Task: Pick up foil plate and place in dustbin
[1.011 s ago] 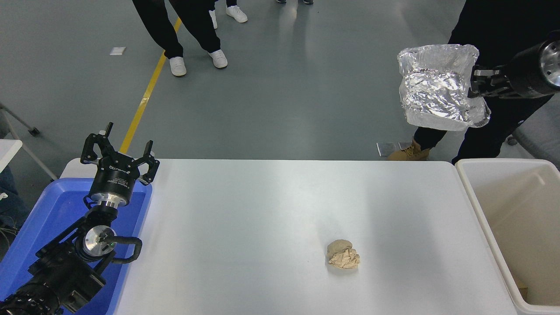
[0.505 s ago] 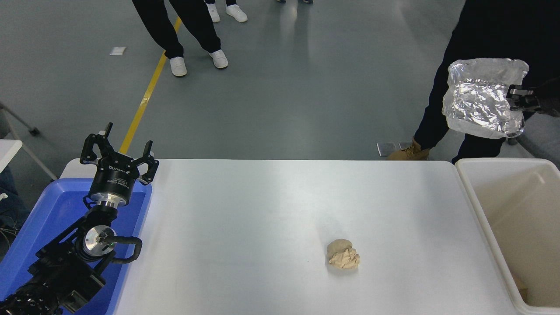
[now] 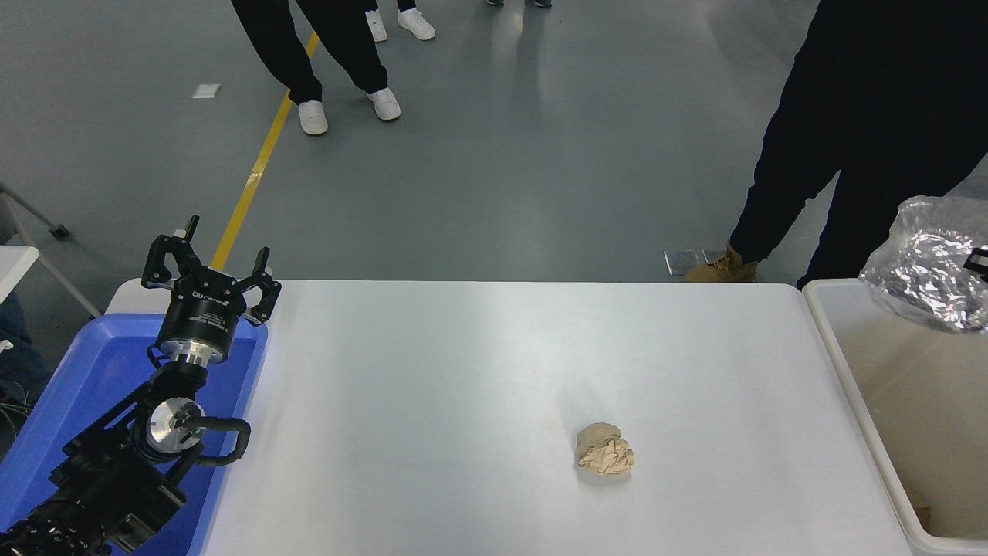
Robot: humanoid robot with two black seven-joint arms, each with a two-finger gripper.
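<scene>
At the far right edge the foil plate [image 3: 930, 266] hangs over the dustbin [image 3: 841, 363], the right gripper [image 3: 979, 261] barely visible, grip unclear, while the parked left gripper [image 3: 210, 272] gapes empty

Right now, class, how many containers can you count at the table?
2. A blue tray at the table's left end, under the parked left arm, and a dustbin at the right end, cut off by the picture's edge. More could sit out of view.

A lab or workshop hall; smooth grey floor [image 3: 540, 154] with a yellow line [image 3: 258, 166]; people [image 3: 864, 116] standing around a white table [image 3: 463, 371].
</scene>
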